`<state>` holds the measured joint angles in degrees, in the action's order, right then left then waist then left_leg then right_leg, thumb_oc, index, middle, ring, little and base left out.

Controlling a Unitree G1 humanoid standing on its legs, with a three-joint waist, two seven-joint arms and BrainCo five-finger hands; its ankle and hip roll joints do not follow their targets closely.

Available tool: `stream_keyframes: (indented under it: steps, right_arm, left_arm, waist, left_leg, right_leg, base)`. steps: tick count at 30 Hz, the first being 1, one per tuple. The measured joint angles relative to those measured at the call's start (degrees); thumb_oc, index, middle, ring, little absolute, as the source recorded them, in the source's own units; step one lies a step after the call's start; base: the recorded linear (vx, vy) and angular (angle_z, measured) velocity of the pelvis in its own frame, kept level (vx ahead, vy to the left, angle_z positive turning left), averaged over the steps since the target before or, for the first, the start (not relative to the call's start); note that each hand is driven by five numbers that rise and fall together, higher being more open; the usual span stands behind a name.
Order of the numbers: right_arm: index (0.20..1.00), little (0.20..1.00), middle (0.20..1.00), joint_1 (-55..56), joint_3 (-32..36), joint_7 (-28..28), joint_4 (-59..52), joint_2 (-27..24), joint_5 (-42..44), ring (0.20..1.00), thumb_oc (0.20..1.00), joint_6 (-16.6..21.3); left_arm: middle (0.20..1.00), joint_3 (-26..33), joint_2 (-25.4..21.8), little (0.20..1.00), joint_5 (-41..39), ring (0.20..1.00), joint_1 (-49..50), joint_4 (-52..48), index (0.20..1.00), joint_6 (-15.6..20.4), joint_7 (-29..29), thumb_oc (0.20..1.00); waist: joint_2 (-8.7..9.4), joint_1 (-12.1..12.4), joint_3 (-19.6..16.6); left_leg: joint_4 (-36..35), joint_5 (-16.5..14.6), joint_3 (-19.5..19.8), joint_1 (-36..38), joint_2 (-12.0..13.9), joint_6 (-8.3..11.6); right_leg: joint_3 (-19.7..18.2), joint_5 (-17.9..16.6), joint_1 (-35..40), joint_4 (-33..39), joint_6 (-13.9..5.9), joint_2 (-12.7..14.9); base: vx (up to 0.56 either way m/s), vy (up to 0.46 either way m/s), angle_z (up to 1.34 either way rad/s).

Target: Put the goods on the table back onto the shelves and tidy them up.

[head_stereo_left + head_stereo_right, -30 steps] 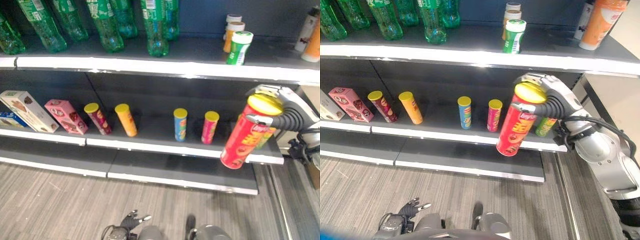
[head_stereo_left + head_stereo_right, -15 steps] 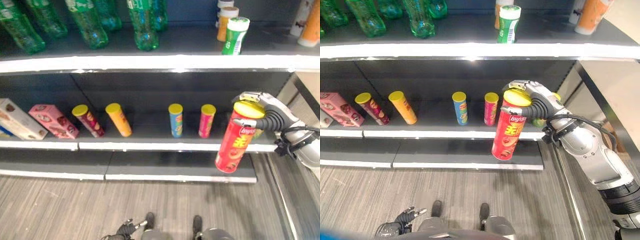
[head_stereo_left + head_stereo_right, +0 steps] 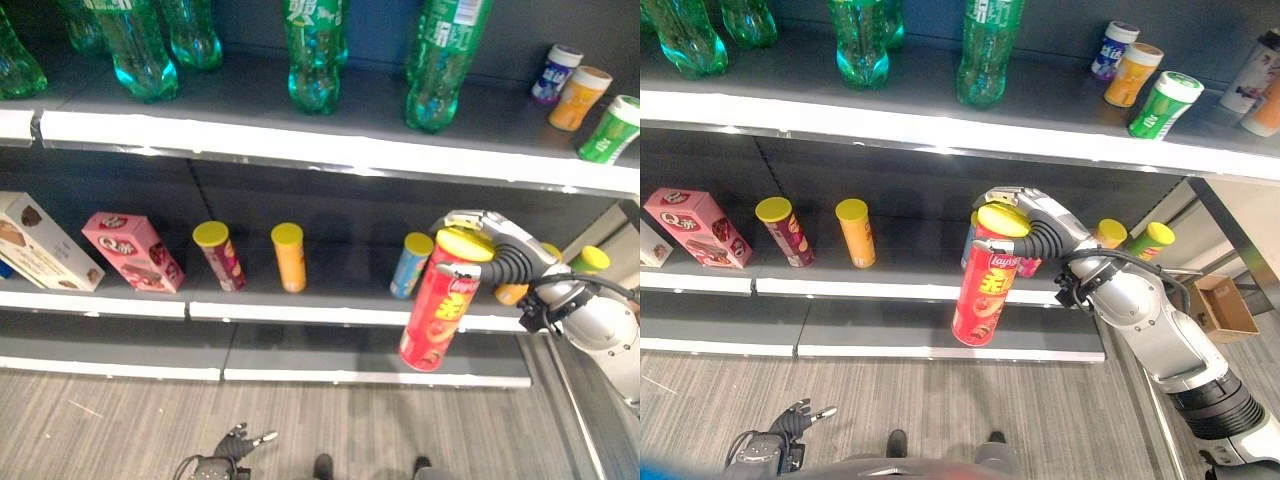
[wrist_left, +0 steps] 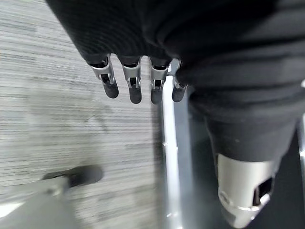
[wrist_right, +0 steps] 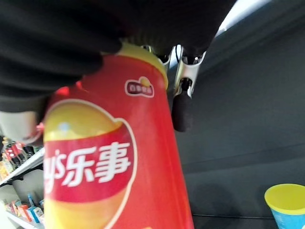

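Right eye view: the robot's right hand [image 3: 1032, 218] is curled around the top of a tall red chip can [image 3: 984, 280] with a yellow lid, gripping it just below the cap. The can hangs tilted in the air in front of the middle shelf [image 3: 910, 290], its base out past the shelf's front edge and touching nothing. Just behind it on that shelf stands a blue can [image 3: 411, 265], partly hidden, and to its right an orange can [image 3: 1108, 234] and a green can [image 3: 1151, 240]. Further left along the same shelf are a yellow-orange can [image 3: 856, 233], a dark red can [image 3: 785, 231] and a pink box [image 3: 698, 228], with a white box [image 3: 45, 241] beyond it. The top shelf [image 3: 940, 130] carries green bottles [image 3: 986, 50] and, toward its right end, small tubs in blue-white [image 3: 1110, 51], orange [image 3: 1131, 75] and green [image 3: 1164, 105]. The left hand [image 4: 138, 81] hangs low above the grey floor [image 3: 940, 410], fingers loosely straight and holding nothing.
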<state>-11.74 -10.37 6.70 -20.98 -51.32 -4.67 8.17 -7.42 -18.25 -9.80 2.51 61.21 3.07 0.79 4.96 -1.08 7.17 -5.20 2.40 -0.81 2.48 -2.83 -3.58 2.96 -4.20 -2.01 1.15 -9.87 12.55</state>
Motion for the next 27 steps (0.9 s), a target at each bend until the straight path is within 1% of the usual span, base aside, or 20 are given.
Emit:
stream_keyframes:
  steps: [2,3,4,5,6,8,10,11,15,16,17,18,19,20,21,22,24,25,26,27]
  right_arm:
    - [0.2,0.2,0.2,-1.0,-0.2,0.0,0.8,0.2,0.0,0.2,0.2,0.1]
    - [0.2,0.2,0.2,-1.3,-0.2,0.0,1.3,0.5,0.1,0.2,0.2,0.0]
    - [0.2,0.2,0.2,-1.0,-0.2,0.0,1.3,0.5,0.1,0.2,0.2,0.0]
    - [0.2,0.2,0.2,-0.6,-0.1,0.0,1.4,0.5,0.1,0.2,0.2,0.0]
    - [0.2,0.2,0.2,-0.5,-0.1,0.0,1.4,0.5,0.1,0.2,0.2,0.0]
    - [0.2,0.2,0.2,-0.5,-0.2,0.0,1.4,0.5,0.1,0.2,0.2,0.0]
    - [0.2,0.2,0.2,-0.5,-0.2,0.0,1.4,0.4,0.1,0.2,0.2,0.0]
    - [0.2,0.2,0.2,-0.7,-0.2,0.0,1.6,0.3,0.1,0.2,0.2,0.0]
    - [0.2,0.2,0.2,-2.5,-0.3,0.1,1.7,0.0,0.4,0.2,0.2,0.0]
    - [0.2,0.2,0.2,-3.3,-0.9,0.1,2.0,-0.1,0.8,0.2,0.2,0.0]
    - [0.2,0.2,0.2,-4.0,-1.7,0.2,2.3,-0.1,1.1,0.2,0.2,0.0]
    - [0.2,0.2,0.2,-4.1,-2.2,0.2,2.5,0.0,1.3,0.2,0.2,0.0]
    - [0.2,0.2,0.2,-4.4,-2.9,0.2,3.2,0.2,1.4,0.2,0.2,0.1]
    - [0.2,0.2,0.2,-5.0,-3.1,0.4,3.9,0.1,2.0,0.2,0.2,0.1]
    - [0.2,0.2,0.2,-5.3,-3.1,0.5,3.9,-0.6,2.5,0.2,0.2,0.1]
    - [0.2,0.2,0.2,-5.6,-3.2,0.9,3.8,-0.6,2.6,0.2,0.2,0.1]
    - [0.2,0.2,0.2,-6.3,-3.8,1.2,4.0,-0.6,2.5,0.2,0.2,-0.1]
    - [0.2,0.2,0.2,-7.3,-4.4,1.4,4.0,-0.5,2.5,0.2,0.2,-0.1]
    - [0.2,0.2,0.2,-8.8,-5.5,1.4,4.6,-0.2,2.6,0.2,0.2,0.1]
    - [0.2,0.2,0.2,-10.2,-6.6,1.4,6.2,0.5,2.9,0.2,0.2,0.1]
  left_arm:
    - [1.0,-0.2,0.5,1.0,0.2,1.0,-0.2,0.0,1.0,0.1,0.1,1.0]
    - [1.0,-0.2,0.5,1.0,1.3,1.0,-0.2,0.0,1.0,0.0,0.1,1.0]
    - [1.0,-0.2,0.5,1.0,1.6,1.0,0.0,0.0,1.0,0.0,0.1,1.0]
    - [1.0,-0.2,1.1,1.0,1.6,1.0,0.2,0.0,1.0,0.0,0.1,1.0]
    - [1.0,-0.2,1.9,1.0,1.7,1.0,0.4,-0.3,1.0,0.0,0.1,1.0]
    - [1.0,-0.2,2.5,1.0,1.7,1.0,0.8,-1.3,1.0,0.0,0.1,1.0]
    - [1.0,-0.2,2.5,1.0,1.7,1.0,1.1,-2.7,1.0,0.1,0.1,1.0]
    - [1.0,-0.1,2.5,1.0,1.6,1.0,1.1,-3.2,1.0,0.1,0.2,1.0]
    - [1.0,-0.1,2.6,1.0,1.5,1.0,1.3,-4.0,1.0,0.1,0.5,1.0]
    - [1.0,0.4,2.5,1.0,1.5,1.0,1.3,-4.2,1.0,0.1,0.7,1.0]
    - [1.0,1.2,2.6,1.0,1.2,1.0,1.4,-4.2,1.0,0.1,0.7,1.0]
    - [1.0,2.3,2.4,1.0,0.9,1.0,1.3,-4.3,1.0,0.1,0.8,1.0]
    - [1.0,3.5,2.3,1.0,0.5,1.0,1.1,-4.7,1.0,0.1,0.7,1.0]
    - [1.0,4.6,2.3,1.0,-1.3,1.0,0.8,-5.4,1.0,0.2,0.6,1.0]
    - [1.0,4.5,2.5,1.0,-2.3,1.0,0.3,-5.2,1.0,0.1,0.6,1.0]
    - [1.0,4.5,2.5,1.0,-3.9,1.0,1.3,-4.6,1.0,0.0,0.6,1.0]
    - [1.0,4.4,2.3,1.0,-5.5,1.0,2.1,-4.2,1.0,-0.4,0.5,1.0]
    - [1.0,4.2,2.4,1.0,-5.7,1.0,2.2,-4.1,1.0,-0.6,0.5,1.0]
    - [1.0,3.8,2.3,1.0,-5.7,1.0,2.2,-4.0,1.0,-0.6,0.5,1.0]
    - [1.0,3.5,2.5,1.0,-5.7,1.0,1.7,-4.0,1.0,-0.6,0.4,1.0]
  waist:
    - [0.18,-0.1,0.6]
    - [0.77,-0.5,1.1]
    - [1.32,-0.7,1.3]
    - [1.2,-0.8,1.3]
    - [0.35,-0.7,1.5]
    - [-0.46,-0.5,1.5]
    - [-0.52,-0.6,1.6]
    - [-0.4,-0.5,1.7]
    - [-0.3,-0.3,1.8]
    - [-0.15,-0.2,1.9]
    - [0.13,0.0,2.0]
    - [0.85,0.5,2.5]
    - [2.3,1.4,3.4]
    - [3.47,2.6,4.8]
    - [3.72,3.6,5.7]
    - [3.26,3.6,6.2]
    - [2.82,3.0,6.8]
    - [2.58,2.9,7.0]
    - [1.91,3.0,6.9]
    - [0.65,3.0,6.9]
  left_leg:
    - [-0.1,-0.8,0.6,0.5,-0.5,0.1]
    - [-0.2,-1.3,1.0,1.0,-0.7,0.74]
    - [-0.4,-1.5,1.3,1.7,-1.2,1.1]
    - [-0.4,-1.7,1.7,2.1,-1.2,1.45]
    - [-0.4,-1.9,1.3,2.7,-0.3,1.97]
    - [-0.4,-2.1,1.2,2.8,0.8,2.98]
    - [-0.4,-2.2,1.3,2.7,2.2,4.02]
    - [-0.4,-2.3,1.3,2.8,3.6,4.86]
    - [0.0,-2.5,1.4,3.0,5.4,5.98]
    - [1.0,-3.0,1.6,2.7,5.9,6.76]
    - [2.8,-3.5,1.7,2.5,6.2,7.55]
    - [6.4,-4.2,1.7,1.4,6.2,8.59]
    - [14.8,-5.2,1.8,-2.3,5.4,10.05]
    - [26.7,-4.8,2.2,-8.1,4.6,10.95]
    - [34.5,-3.7,3.9,-12.7,4.8,12.77]
    - [35.7,-4.3,4.5,-15.2,6.6,12.5]
    - [27.3,-4.2,4.5,-14.7,10.9,12.7]
    - [21.1,-4.1,4.7,-12.8,12.7,12.78]
    - [12.9,-3.9,6.4,-11.2,14.7,12.85]
    - [3.2,-3.0,9.0,-8.6,16.8,13.24]
  right_leg:
    - [0.7,-0.9,0.0,4.5,-0.32,-1.5]
    - [1.2,-1.2,-0.1,4.8,-0.22,-2.9]
    - [1.0,-1.9,0.2,4.8,0.57,-3.6]
    - [0.9,-3.5,0.8,4.8,0.64,-3.5]
    - [1.6,-3.4,1.1,4.8,0.75,-4.3]
    - [2.7,-3.3,1.2,4.8,1.1,-5.2]
    - [3.0,-3.0,1.2,4.8,1.7,-6.6]
    - [3.2,-2.6,1.4,4.8,2.64,-7.9]
    - [3.8,-2.0,1.7,4.8,4.39,-9.7]
    - [4.1,-1.8,2.1,4.8,4.79,-10.1]
    - [4.4,-1.3,2.7,4.8,5.52,-10.5]
    - [4.9,-0.6,3.4,4.8,6.55,-10.6]
    - [5.6,0.0,3.9,4.8,7.72,-9.9]
    - [6.5,0.4,4.4,4.7,9.05,-9.0]
    - [7.2,0.2,5.0,4.7,9.72,-8.5]
    - [8.4,0.0,5.3,4.7,10.09,-8.8]
    - [8.5,0.3,5.2,4.7,10.42,-9.2]
    - [7.7,0.3,4.8,4.7,10.4,-9.5]
    - [6.1,0.2,4.2,4.7,10.23,-9.9]
    - [4.8,-0.1,3.8,4.7,9.85,-10.7]
  base:
    - [0.1,0.037,0.09]
    - [0.09,0.01,0.14]
    - [0.08,-0.025,0.29]
    - [0.06,-0.048,0.13]
    - [0.06,-0.067,0.0]
    - [0.05,-0.051,-0.05]
    - [0.12,-0.12,0.01]
    - [0.15,-0.152,-0.05]
    - [0.1,-0.161,0.02]
    - [0.05,-0.156,0.08]
    - [0.0,-0.133,0.17]
    - [-0.03,-0.093,0.23]
    - [0.02,-0.052,0.18]
    - [0.09,-0.011,0.08]
    - [0.16,0.037,0.04]
    - [0.2,0.103,0.12]
    - [0.22,0.197,0.01]
    - [0.22,0.225,-0.28]
    - [0.24,0.237,-0.38]
    - [0.23,0.255,-0.29]
